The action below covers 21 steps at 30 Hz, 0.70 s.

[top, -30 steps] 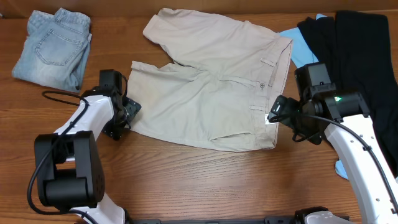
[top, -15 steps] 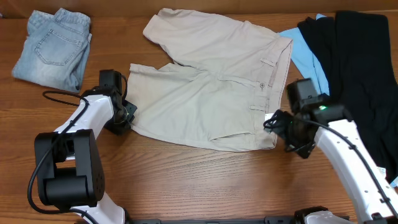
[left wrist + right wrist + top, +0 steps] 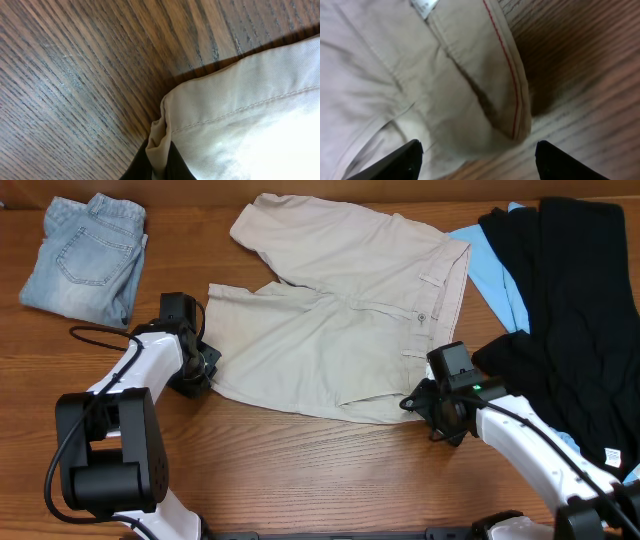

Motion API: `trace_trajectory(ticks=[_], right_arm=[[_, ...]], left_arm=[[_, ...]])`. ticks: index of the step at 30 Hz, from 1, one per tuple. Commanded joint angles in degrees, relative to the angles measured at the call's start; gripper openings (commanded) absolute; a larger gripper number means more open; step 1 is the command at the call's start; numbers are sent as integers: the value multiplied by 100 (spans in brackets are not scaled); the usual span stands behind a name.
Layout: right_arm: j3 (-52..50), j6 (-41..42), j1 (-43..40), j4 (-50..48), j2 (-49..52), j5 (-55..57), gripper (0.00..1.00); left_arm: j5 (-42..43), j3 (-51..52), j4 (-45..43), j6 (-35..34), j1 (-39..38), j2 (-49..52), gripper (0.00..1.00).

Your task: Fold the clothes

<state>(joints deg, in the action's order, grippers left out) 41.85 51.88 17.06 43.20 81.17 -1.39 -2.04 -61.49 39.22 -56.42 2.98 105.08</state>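
Observation:
Large beige shorts (image 3: 340,330) lie flat on the wooden table, waistband to the right. My left gripper (image 3: 207,370) sits at the lower left leg's hem corner and is shut on it. In the left wrist view a pinched fold of shorts (image 3: 240,115) fabric stands between the two dark fingers of the gripper (image 3: 159,165). My right gripper (image 3: 415,402) is at the lower waistband corner. In the right wrist view that gripper (image 3: 479,145) is open, its fingers (image 3: 405,160) straddling the shorts (image 3: 420,75) corner with red stitching. A white label (image 3: 424,6) shows at the top.
Folded pale denim jeans (image 3: 85,255) lie at the back left. A black garment (image 3: 570,300) covers the right side, over a light-blue piece (image 3: 490,265). A black cable (image 3: 95,332) loops beside the left arm.
My left gripper has shut on the hem corner. The right arm has moved left and toward the front, to the waistband's lower corner, its jaws narrowing a little.

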Motion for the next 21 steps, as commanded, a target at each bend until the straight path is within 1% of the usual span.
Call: trace_trajectory(ticks=[1,3,4,6,7,8,9,12,15,17,18,21], right_arm=[[-59,90,31,-232,334,177,74],[-59,90,31,-323,474,177,68],[-59,90,31,-354,520,175,63],[-59,90,31,-365,560,179,46],[-59,90,28,-350,560,205,32],[-59,92,28,-328,557,240,25],[-57,90,22,-299,555,271,20],[-44,83,-105,-166,481,282,16],[125,-151,-267,164,273,258,15],[332,-503,-337,431,129,122,16],[638,-807,-378,787,33,-76,17],[1322,-1051,-385,1609,4,-125,17]], left_arm=[[55,81,61,114,-42,208,4],[37,81,57,114,-42,208,4],[13,81,57,114,-42,208,4],[-11,81,59,129,-42,208,4],[-15,79,46,232,-37,208,4],[0,76,26,293,-37,208,4],[26,55,11,417,-37,205,4],[42,-236,227,975,-37,199,4],[-37,-769,813,1198,-26,157,4],[-170,-1211,1224,1276,-17,109,4],[-201,-1650,1617,1414,28,63,5],[-221,-2531,2461,1534,168,-26,4]])
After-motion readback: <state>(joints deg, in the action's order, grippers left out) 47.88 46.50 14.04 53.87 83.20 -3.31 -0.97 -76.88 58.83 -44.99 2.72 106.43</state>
